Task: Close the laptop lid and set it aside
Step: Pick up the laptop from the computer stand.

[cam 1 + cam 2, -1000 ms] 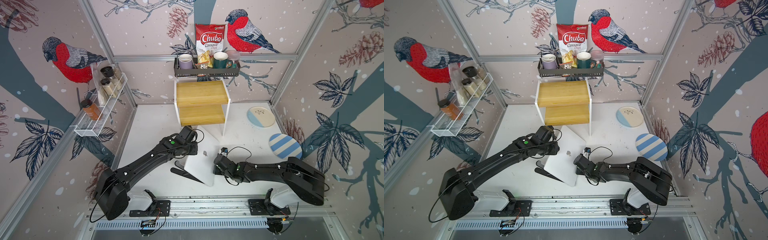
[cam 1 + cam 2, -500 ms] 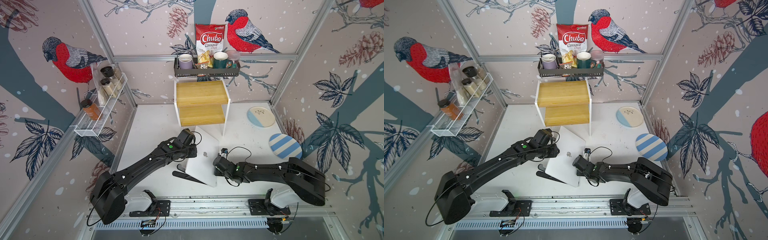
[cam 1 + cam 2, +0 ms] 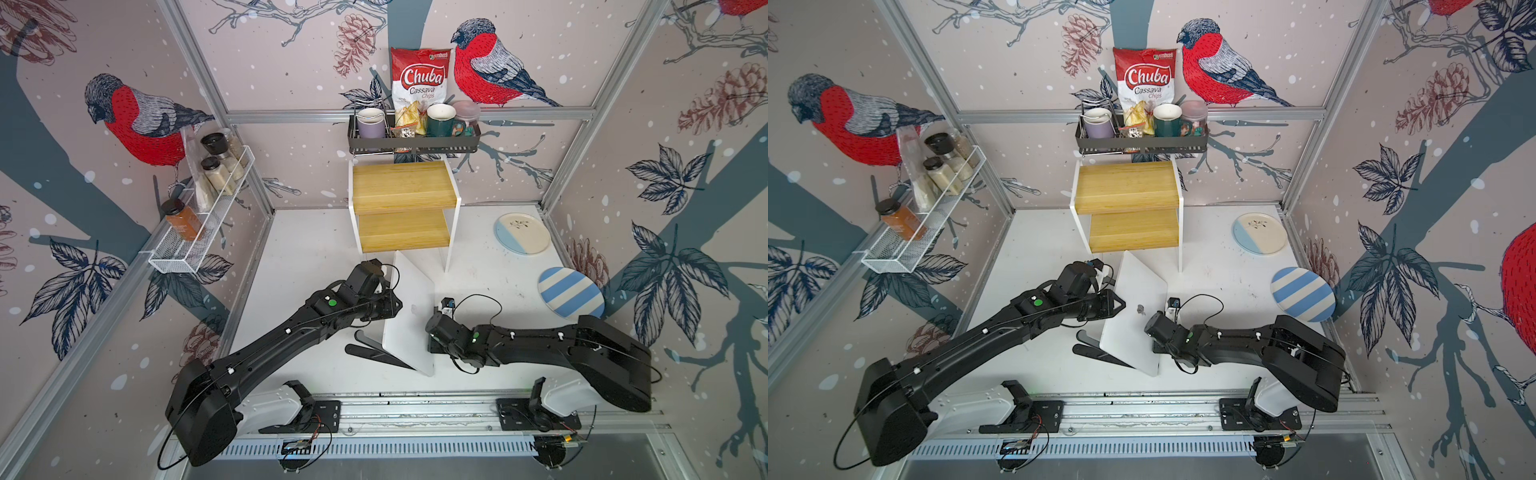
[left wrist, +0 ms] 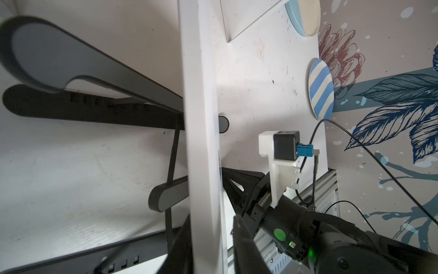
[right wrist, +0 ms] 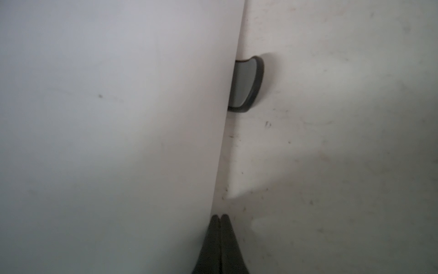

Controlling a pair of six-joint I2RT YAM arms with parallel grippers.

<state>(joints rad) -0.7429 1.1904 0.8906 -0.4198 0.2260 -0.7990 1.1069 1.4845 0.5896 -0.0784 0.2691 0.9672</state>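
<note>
White tabletop [image 3: 299, 257] walled by bird wallpaper [image 3: 291, 62]: your laptop [image 3: 409, 332] sits just in front of the wooden riser [image 3: 401, 187], laptop lid [image 3: 411, 286] shut (logo facing up), tilted on the black stand [image 3: 365, 351]. Your left tool [image 3: 394, 309] is clamped across one long edge of the laptop. Your right tool [image 5: 220, 217] is pinched empty, tips just beside the opposite edge.

Thin silver-white laptop [image 3: 409, 328]: one
Black folding slatted stand [image 3: 365, 351]: one
Round blue-patterned plates [image 3: 523, 233] [image 3: 571, 293]: two
Ceramic mugs [image 3: 371, 123] [image 3: 440, 120]: two
</note>
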